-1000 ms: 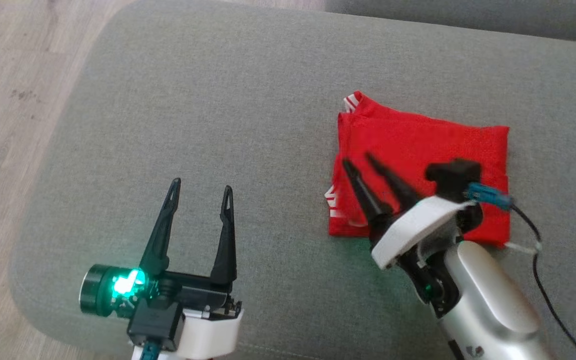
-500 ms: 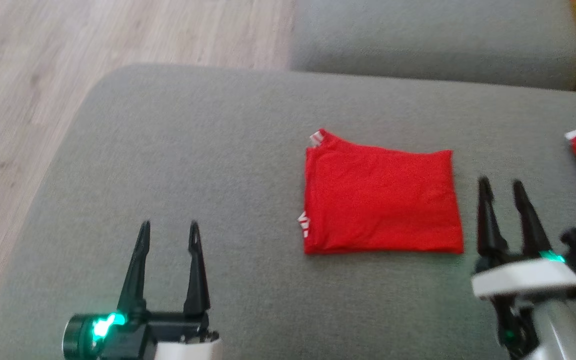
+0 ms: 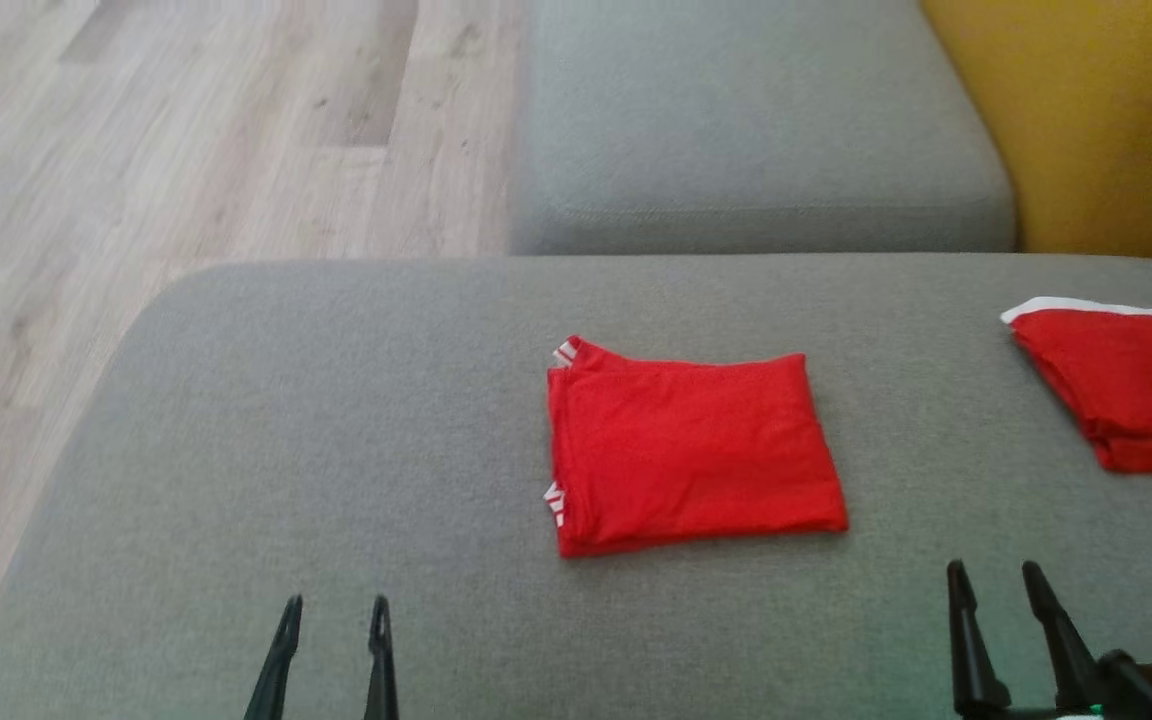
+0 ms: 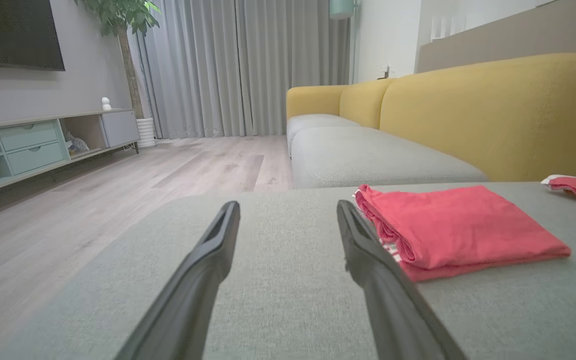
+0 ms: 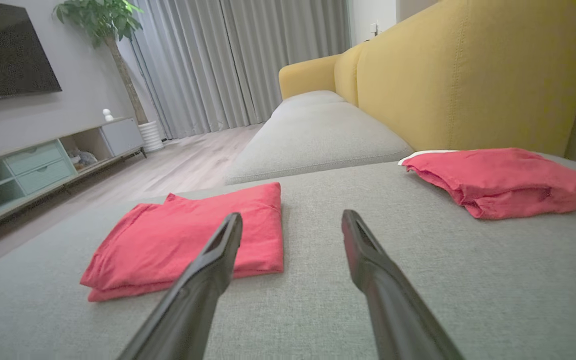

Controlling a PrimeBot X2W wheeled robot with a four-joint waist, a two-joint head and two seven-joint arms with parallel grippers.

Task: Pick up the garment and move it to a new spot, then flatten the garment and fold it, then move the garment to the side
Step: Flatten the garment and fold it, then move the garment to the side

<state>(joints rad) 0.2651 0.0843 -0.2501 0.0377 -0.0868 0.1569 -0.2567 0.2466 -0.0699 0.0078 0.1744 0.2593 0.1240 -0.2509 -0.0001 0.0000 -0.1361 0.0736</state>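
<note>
Two wide-open, empty grippers, left gripper [image 3: 336,605] and right gripper [image 3: 994,575], sit at the near edge of the grey cushion [image 3: 336,420] with the folded red garment [image 3: 686,450] lying flat mid-cushion, and it's light floppy stuff, so I'd pinch the thick folded edge.

Place: we see a home living room.
Seating: we face a sofa [image 4: 493,115] with a yellow back and grey seat cushions [image 3: 336,450].
Wall: we find a dark television [image 5: 8,55] above a low cabinet [image 4: 33,145] with drawers.
Window side: we note long grey curtains [image 4: 243,65] and a potted plant [image 5: 98,20].
Floor: we see pale wooden boards [image 3: 186,150].
Laundry: we see a folded red garment [image 3: 686,450] on a cushion.
</note>
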